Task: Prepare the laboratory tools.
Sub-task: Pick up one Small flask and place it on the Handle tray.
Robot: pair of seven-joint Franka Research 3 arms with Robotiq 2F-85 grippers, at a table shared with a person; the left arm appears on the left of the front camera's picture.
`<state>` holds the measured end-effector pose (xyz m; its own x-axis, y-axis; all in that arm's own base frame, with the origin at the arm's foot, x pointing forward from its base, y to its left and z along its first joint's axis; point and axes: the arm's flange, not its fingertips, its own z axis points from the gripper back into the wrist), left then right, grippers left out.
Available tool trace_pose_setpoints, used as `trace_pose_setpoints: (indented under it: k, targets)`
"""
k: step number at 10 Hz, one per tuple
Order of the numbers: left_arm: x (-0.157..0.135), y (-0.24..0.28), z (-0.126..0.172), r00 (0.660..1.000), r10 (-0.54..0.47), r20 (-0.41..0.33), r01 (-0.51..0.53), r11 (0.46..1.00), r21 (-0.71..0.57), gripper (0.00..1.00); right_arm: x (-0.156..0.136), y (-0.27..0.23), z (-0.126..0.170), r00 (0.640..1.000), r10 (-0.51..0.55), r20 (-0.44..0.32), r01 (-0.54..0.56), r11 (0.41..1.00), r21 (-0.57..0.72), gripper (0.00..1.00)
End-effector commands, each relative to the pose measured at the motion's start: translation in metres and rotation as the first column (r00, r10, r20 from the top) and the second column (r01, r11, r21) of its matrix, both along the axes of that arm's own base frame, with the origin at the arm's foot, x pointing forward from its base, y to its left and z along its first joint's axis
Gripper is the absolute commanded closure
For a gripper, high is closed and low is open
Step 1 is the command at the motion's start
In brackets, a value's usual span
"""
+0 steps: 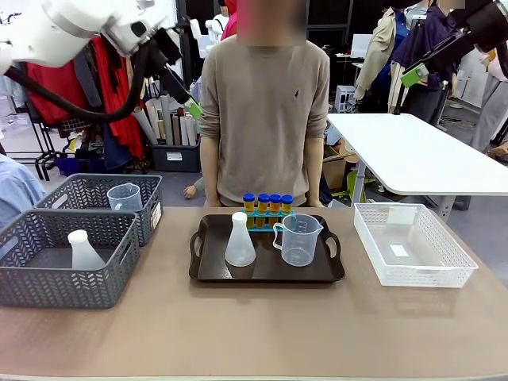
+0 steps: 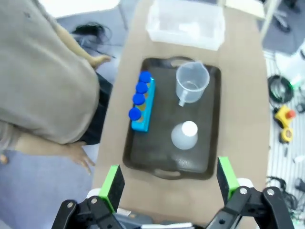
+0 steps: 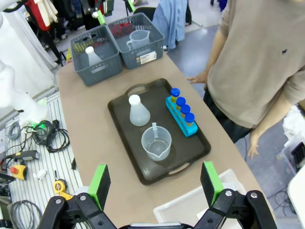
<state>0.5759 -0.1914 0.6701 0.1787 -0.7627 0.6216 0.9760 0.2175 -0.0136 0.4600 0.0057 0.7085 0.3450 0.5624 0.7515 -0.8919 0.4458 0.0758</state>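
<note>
**A:** Nearest the camera is just bare desk (image 1: 262, 333). Behind it, biggest first: two grey mesh baskets (image 1: 67, 258) on the robot's left, the nearer one holding a frosted flask (image 1: 82, 251), the farther one a clear beaker (image 1: 125, 197). Dead centre sits the dark brown handled tray (image 1: 267, 274), and on the right a white mesh basket (image 1: 413, 244).

**B:** And the lab stuff?

**A:** The rest is on the tray. The measuring beaker (image 1: 298, 240) stands upright right of centre, just beside the frosted white conical flask (image 1: 240, 240), which is also upright. Behind both, along the far edge by the person (image 1: 264, 111), four blue-capped tubes (image 1: 267, 206) of yellow liquid stand in a row in a blue rack (image 2: 143, 109).

**B:** Hands doing anything?

**A:** Nope. The left hand (image 2: 169, 183) hangs high above the tray, green pads (image 2: 112, 186) spread wide apart, gripping nothing. The right hand (image 3: 157, 183) is also up in the air to the right of the tray, fingers parted, nothing between them. The person's hands hang at their sides.
</note>
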Motion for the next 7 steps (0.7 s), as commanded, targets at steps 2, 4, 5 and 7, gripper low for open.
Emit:
trace_pose_setpoints:
  k: [2, 4, 5, 7]
  targets:
    - [-0.031, 0.025, 0.006, 0.994, 0.080, 0.079, -0.078, 0.997, -0.020, 0.00, -0.001, 0.001, 0.001, 1.000, 0.005, 0.004, -0.005, 1.000, 0.005, 0.00]
    - [-0.036, 0.041, 0.021, 0.993, 0.046, 0.110, -0.039, 0.997, -0.071, 0.00, -0.001, 0.001, 0.001, 1.000, 0.005, 0.004, -0.005, 1.000, 0.005, 0.00]
    - [-0.036, 0.044, 0.027, 0.996, 0.035, 0.088, -0.026, 0.995, -0.098, 0.00, -0.001, 0.001, 0.001, 1.000, 0.005, 0.004, -0.005, 1.000, 0.005, 0.00]
    - [-0.040, 0.055, 0.046, 0.995, 0.008, 0.096, 0.001, 0.995, -0.096, 0.00, -0.001, 0.001, 0.001, 1.000, 0.005, 0.004, -0.005, 1.000, 0.005, 0.00]
